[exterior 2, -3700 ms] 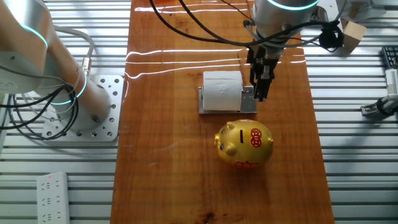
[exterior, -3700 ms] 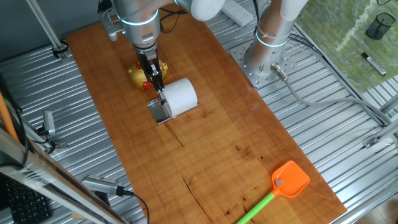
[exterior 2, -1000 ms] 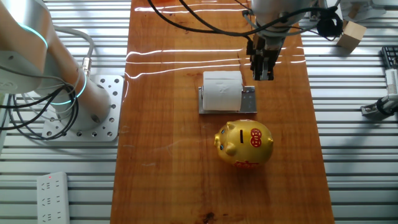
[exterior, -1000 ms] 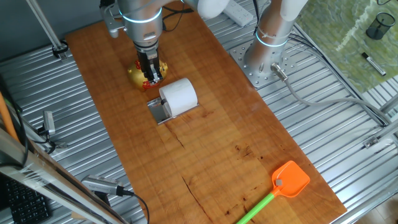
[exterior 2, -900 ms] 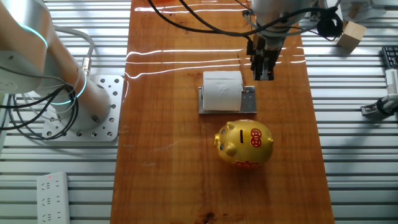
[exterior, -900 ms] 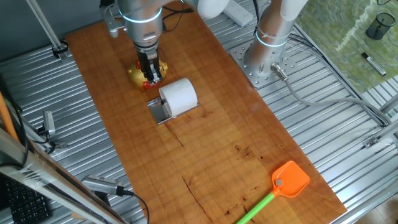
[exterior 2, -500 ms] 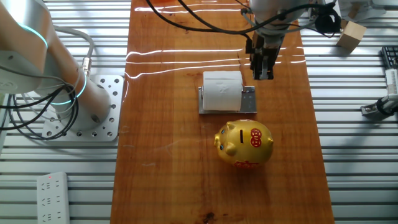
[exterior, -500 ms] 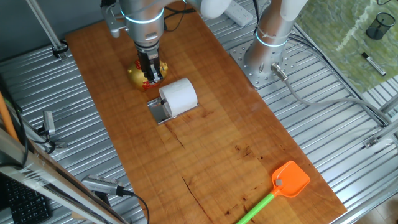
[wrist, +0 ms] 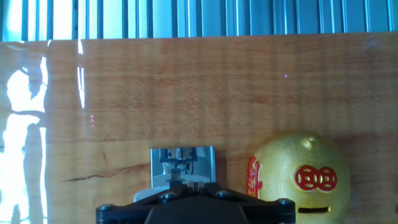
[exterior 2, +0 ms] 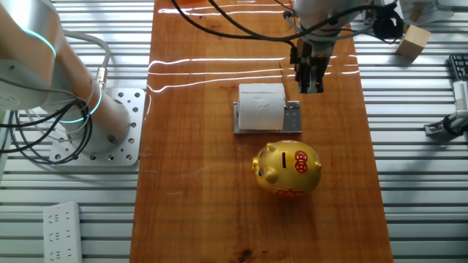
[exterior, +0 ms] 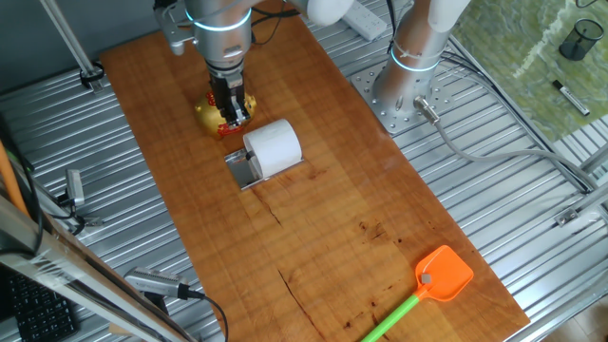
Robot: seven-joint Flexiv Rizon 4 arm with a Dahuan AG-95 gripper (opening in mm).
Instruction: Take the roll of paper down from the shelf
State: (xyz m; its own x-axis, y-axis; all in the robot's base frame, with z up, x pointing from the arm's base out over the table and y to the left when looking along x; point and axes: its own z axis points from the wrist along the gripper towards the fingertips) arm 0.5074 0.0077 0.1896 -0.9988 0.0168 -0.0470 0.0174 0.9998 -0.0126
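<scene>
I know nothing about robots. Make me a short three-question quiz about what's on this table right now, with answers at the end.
1. True or false: the roll of paper is on the shelf.
2. Which thing sits nearest the shelf?
A. the gold piggy bank
B. the orange fly swatter
C. the white power strip
3. Fill in: the gripper hangs above the table and holds ____.

Key:
1. True; the roll rests on the shelf's rod.
2. A
3. Nothing; the fingers are together with nothing between them.
</scene>
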